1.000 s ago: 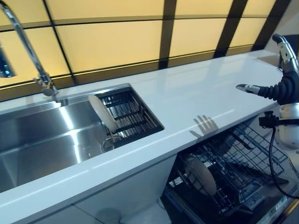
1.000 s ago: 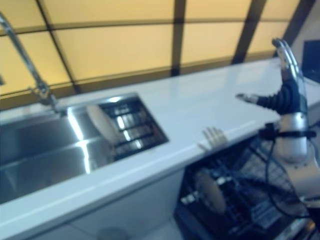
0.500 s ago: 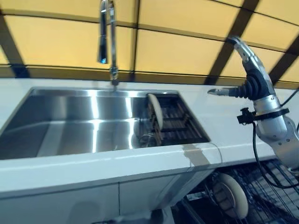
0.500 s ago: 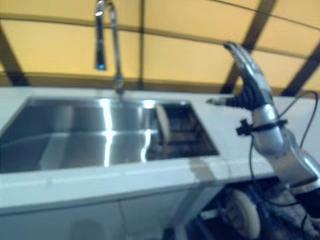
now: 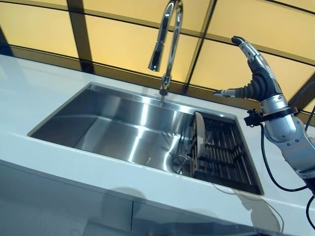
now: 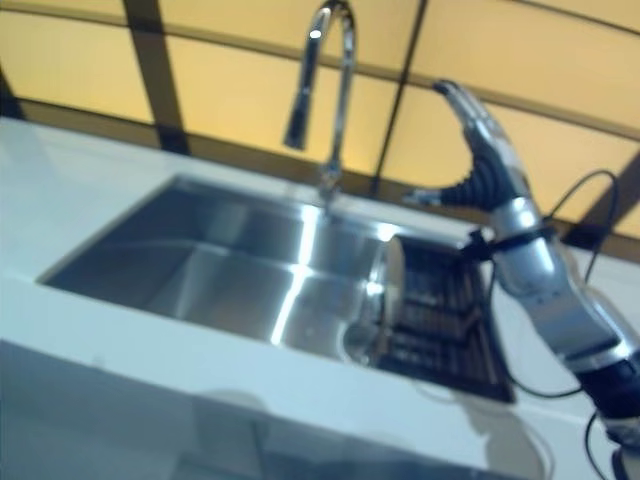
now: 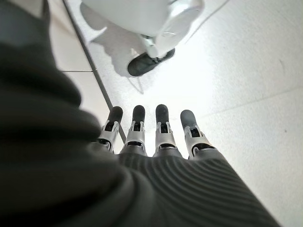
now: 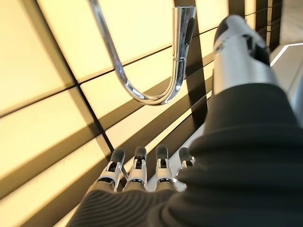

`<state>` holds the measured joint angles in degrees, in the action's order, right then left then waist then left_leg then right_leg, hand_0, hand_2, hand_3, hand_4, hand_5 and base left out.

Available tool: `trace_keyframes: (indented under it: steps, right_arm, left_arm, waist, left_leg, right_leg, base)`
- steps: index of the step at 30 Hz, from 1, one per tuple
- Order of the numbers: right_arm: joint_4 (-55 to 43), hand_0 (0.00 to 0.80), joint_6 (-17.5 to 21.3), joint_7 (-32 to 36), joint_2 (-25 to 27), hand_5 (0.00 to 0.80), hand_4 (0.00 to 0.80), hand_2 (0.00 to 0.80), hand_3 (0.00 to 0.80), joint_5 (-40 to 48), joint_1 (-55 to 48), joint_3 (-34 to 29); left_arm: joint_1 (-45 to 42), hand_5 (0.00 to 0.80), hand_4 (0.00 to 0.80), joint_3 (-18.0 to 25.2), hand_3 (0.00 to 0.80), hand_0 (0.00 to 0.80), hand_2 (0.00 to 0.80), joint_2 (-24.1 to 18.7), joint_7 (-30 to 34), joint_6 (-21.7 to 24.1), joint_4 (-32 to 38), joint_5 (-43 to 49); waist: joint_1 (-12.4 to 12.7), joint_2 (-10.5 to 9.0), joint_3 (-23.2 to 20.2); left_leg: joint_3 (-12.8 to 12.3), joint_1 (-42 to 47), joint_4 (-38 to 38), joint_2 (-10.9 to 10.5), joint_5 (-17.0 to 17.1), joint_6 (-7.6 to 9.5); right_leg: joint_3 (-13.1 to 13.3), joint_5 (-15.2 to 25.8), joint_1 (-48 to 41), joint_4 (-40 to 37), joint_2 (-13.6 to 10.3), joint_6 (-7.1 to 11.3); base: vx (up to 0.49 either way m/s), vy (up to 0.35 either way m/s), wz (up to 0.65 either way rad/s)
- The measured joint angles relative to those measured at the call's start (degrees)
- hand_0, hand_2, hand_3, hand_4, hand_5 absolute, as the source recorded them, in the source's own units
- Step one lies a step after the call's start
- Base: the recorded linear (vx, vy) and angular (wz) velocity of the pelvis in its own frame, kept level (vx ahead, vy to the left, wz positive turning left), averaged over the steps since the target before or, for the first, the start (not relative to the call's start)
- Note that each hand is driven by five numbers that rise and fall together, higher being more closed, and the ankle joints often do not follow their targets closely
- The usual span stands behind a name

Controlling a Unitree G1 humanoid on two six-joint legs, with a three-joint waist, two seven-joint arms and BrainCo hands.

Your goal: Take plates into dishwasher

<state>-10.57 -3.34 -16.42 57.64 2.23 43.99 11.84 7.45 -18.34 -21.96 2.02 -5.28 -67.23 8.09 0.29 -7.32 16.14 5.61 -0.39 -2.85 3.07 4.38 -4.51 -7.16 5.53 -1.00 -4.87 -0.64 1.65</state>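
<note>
White countertop (image 5: 44, 123) runs across the whole head view, with yellow backlit wall panels (image 5: 123, 34) and dark dividers behind it. Stainless sink (image 5: 123, 128) is set into the counter; its basin takes up most of the middle. Tall chrome faucet (image 5: 167, 44) stands at the sink's back edge, spout arching over and pointing down toward the basin. Dark wire drying rack (image 5: 221, 152) sits in the right end of the sink. One pale plate (image 5: 199, 142) stands upright on edge in the rack's left side, next to the drain (image 5: 181, 162). Dishwasher not visible in any view.

Right hand (image 5: 256, 81) is raised above the counter, right of the faucet and above the rack's back edge, well apart from the plate. Fingers straight and pointing up, thumb sticking out sideways toward the faucet; holding nothing. Its wrist view looks past the fingertips at the faucet and wall panels.

Left hand (image 7: 156, 142) shows only in its own wrist view: fingers straight, side by side, empty, pointing down at a light floor (image 7: 246, 71).
</note>
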Motion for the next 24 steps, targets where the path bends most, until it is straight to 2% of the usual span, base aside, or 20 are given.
trace_keyframes:
  steps: [5,8,10,12,15,19,24]
  right_arm:
    - [4.3,0.0,-4.4,1.1,-7.5,0.0,0.0,0.0,0.0,3.7,0.2,0.1]
    - [5.0,0.0,-4.8,2.5,-10.2,0.0,0.0,0.0,0.0,2.2,0.2,0.3]
    - [5.1,0.0,-4.3,4.3,-10.0,0.0,0.0,0.0,0.0,-2.4,0.2,0.3]
    - [5.2,0.0,-3.8,5.8,-8.5,0.0,0.0,0.0,0.0,-6.4,0.2,1.4]
    - [7.9,0.0,-2.3,7.4,-4.3,0.0,0.0,0.0,0.0,-7.3,0.5,4.0]
    - [11.3,0.0,-0.6,7.8,0.3,0.0,0.0,0.0,0.0,-8.4,0.5,4.4]
    - [16.0,0.0,1.8,7.3,2.6,0.0,0.0,0.0,0.0,-8.4,0.5,4.2]
  left_arm:
    - [-0.1,0.0,0.0,1.6,0.0,0.0,0.0,2.3,-0.1,1.2,0.6,0.0]
    - [-0.3,0.0,0.0,1.7,0.0,0.0,0.0,2.4,-0.6,1.6,0.5,-0.2]
    - [-0.6,0.0,0.0,1.7,0.0,0.0,0.0,2.6,-1.0,1.7,0.6,-0.2]
    - [-1.6,0.0,0.0,1.9,0.0,0.0,0.0,3.0,-1.3,1.7,0.6,-0.2]
    - [-3.6,0.0,0.0,2.2,0.0,0.0,0.0,3.3,-1.4,1.6,0.6,-0.2]
    - [-4.3,0.0,0.0,2.2,0.0,0.0,0.0,3.7,-1.5,1.6,0.6,-0.2]
    - [-5.3,0.0,0.0,2.4,0.0,0.0,0.0,3.7,-1.6,1.6,0.5,-0.2]
  waist:
    - [0.7,1.83,-1.0]
    - [0.9,2.13,-1.2]
    - [1.2,2.65,-1.8]
    - [2.3,3.18,-3.3]
    - [2.3,3.23,-6.1]
    - [2.2,3.1,-6.9]
    - [2.0,2.42,-8.2]
  left_leg:
    - [-0.7,2.1,-1.9,-0.5,0.4,0.49]
    - [-0.9,2.8,-2.0,-1.2,0.3,0.67]
    - [-1.4,2.9,-2.0,-1.3,0.4,0.86]
    - [-2.2,3.0,-2.0,-1.2,0.2,0.78]
    - [-2.3,3.0,-2.0,-1.1,0.2,0.81]
    - [-2.4,3.0,-2.0,-0.8,0.3,0.91]
    - [-2.5,3.0,-2.0,-0.7,0.4,1.05]
  right_leg:
    - [-0.5,-0.7,-1.8,0.0,-0.6,-0.29]
    - [-1.1,-1.7,-2.9,0.0,-1.3,-0.47]
    - [-1.3,-1.9,-3.3,0.0,-1.5,-0.49]
    - [-1.1,-2.0,-3.3,0.0,-1.5,-0.33]
    - [-1.3,-2.2,-3.3,0.0,-1.3,-0.3]
    - [-1.3,-2.1,-3.3,-0.1,-1.3,-0.25]
    - [-1.2,-2.1,-3.3,-0.2,-1.3,-0.25]
  base:
    - [0.001,-0.04,0.15]
    - [0.032,-0.007,0.14]
    - [0.028,-0.011,0.1]
    - [0.01,-0.005,-0.02]
    - [-0.003,0.003,0.01]
    - [0.0,0.0,0.0]
    - [0.0,0.0,0.0]
